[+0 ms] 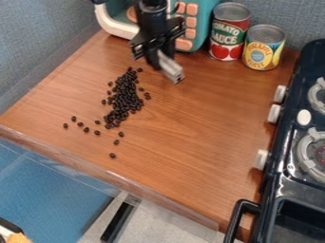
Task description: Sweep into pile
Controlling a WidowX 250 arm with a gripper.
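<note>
Fingers: narrow, apparently gripping a short grey, blunt-ended bar, which is slanting down over the wooden table. Presumably serving as the sweeping edge. The small, glossy black beans are lying forward and to view-left of the fingers, most bunching in a long heap. Stragglers are trailing beyond it toward the near edge; gathering them probably calls for working inward from outside. Two food cans, one red-labelled, one yellow-labelled, are standing behind and view-right of the fingers, likely leaving the sweeping area free.
</note>
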